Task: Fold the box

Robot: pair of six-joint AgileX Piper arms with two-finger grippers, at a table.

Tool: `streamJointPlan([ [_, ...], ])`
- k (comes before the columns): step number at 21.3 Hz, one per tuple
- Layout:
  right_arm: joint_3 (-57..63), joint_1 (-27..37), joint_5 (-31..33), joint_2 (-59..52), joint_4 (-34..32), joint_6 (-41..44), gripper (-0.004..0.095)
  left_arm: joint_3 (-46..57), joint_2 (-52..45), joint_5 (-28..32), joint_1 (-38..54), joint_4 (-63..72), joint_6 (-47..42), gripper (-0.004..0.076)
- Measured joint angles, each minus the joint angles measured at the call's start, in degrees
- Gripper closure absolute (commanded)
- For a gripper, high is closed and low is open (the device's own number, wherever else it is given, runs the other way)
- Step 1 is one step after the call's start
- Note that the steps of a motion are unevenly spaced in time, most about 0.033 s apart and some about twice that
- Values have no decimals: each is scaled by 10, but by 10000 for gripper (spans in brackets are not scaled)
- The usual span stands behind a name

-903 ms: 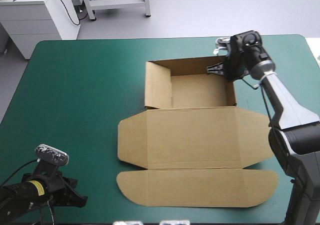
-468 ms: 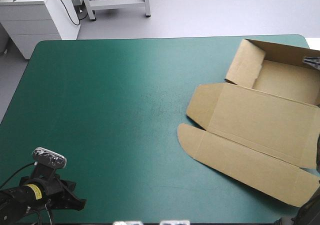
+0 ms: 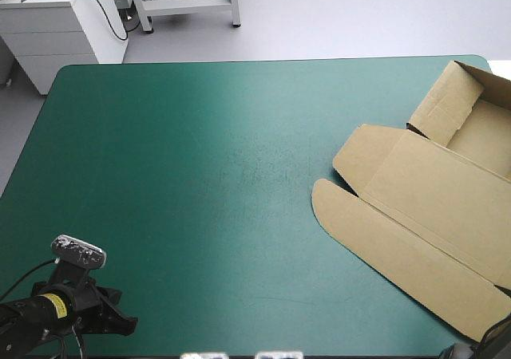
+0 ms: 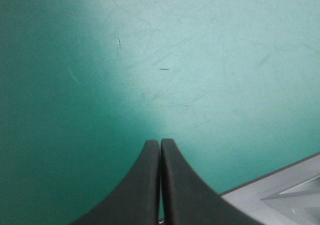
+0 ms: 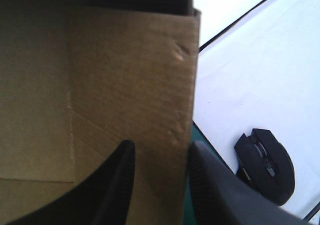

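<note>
Right gripper (image 5: 161, 177): my two broad black fingers (image 5: 117, 185) are opening around a raised wall of the brown cardboard box (image 5: 125, 75), one finger on each face with the board loose between. They are right at the wall's end edge. Past that edge there's a sliver of the teal-green table cover (image 5: 189, 205), then a white surface (image 5: 260, 60) with a black computer mouse (image 5: 265, 165) on it.

High view: the box (image 3: 431, 207) sits by the table's far right corner, skewed to the table edges and partly cut off at the right. The tray end with walls up is toward the far corner. The lid panel lies flat on the cover (image 3: 200, 175), rounded flap toward the near edge.

Left gripper (image 4: 160, 150): fingers closed tip to tip in a pointed arch, over bare cover near the near-left corner (image 3: 120, 321), well apart from the box.
</note>
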State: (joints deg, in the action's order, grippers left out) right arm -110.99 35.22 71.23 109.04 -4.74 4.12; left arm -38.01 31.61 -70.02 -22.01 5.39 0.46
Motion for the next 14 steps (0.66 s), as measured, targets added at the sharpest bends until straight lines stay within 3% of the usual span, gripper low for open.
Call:
streamJointPlan([
  [7,1,0,0,-52,24,-29,501,0,0,1,0,-1,2,732],
  [9,1,0,0,-96,63,-52,609,0,0,14,0,1,2,732],
  [10,1,0,0,-109,76,-54,750,0,0,19,0,1,2,732],
  [12,5,0,0,-163,123,-51,927,0,0,32,0,-2,4,732],
  [14,52,0,0,-240,187,-58,908,1,0,42,0,-2,13,732],
])
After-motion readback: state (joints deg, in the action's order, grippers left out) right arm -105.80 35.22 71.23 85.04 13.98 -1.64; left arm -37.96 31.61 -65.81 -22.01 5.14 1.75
